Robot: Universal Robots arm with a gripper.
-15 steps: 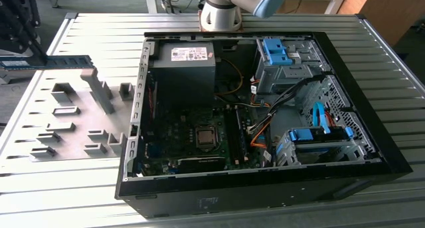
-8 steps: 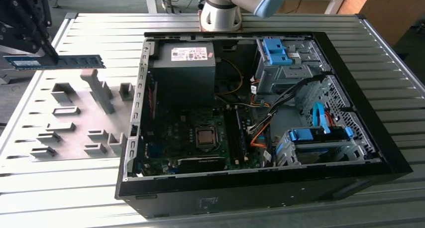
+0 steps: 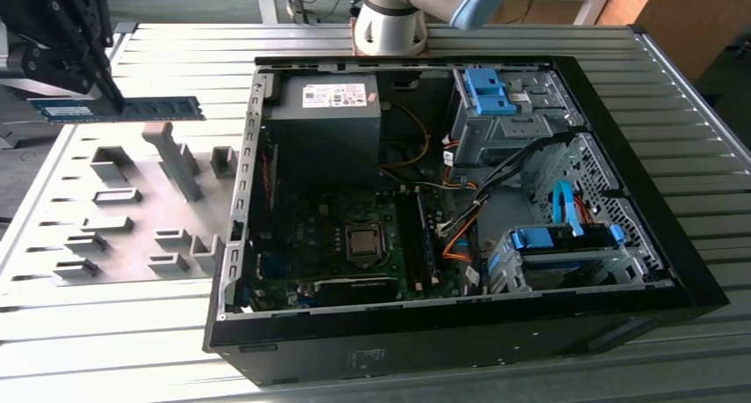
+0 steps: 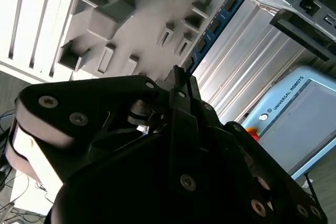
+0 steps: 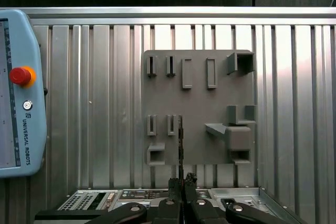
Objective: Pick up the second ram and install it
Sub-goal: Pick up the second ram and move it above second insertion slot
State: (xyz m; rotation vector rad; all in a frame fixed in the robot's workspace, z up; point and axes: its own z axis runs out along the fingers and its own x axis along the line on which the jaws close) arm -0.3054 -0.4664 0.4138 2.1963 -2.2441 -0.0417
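The long, thin blue memory board with dark chips [image 3: 158, 109] is gripped by the black end effector [image 3: 114, 99], whose fingers are clenched on it near the middle. In the exterior view the board is carried level and clear of everything below, above the far corner of the flat grey plastic holder plate with raised pockets [image 3: 129, 209], at the exterior view's left. In the second wrist view the board [image 4: 215, 24] is seen jutting straight out from the end effector [image 4: 181, 74] over the plate [image 4: 136, 9]. In the first wrist view it is seen edge-on as a thin dark line [image 5: 180, 140] clamped between the fingers [image 5: 181, 182], in front of the plate [image 5: 199, 103].

The plate is laid on the ribbed aluminium bench [image 3: 118, 350], just beside the open black computer tower case [image 3: 411, 350], which is laid on its side with the green motherboard [image 3: 340, 245] exposed. A light-blue teach pendant with a red button [image 5: 21, 103] is also laid on the bench.
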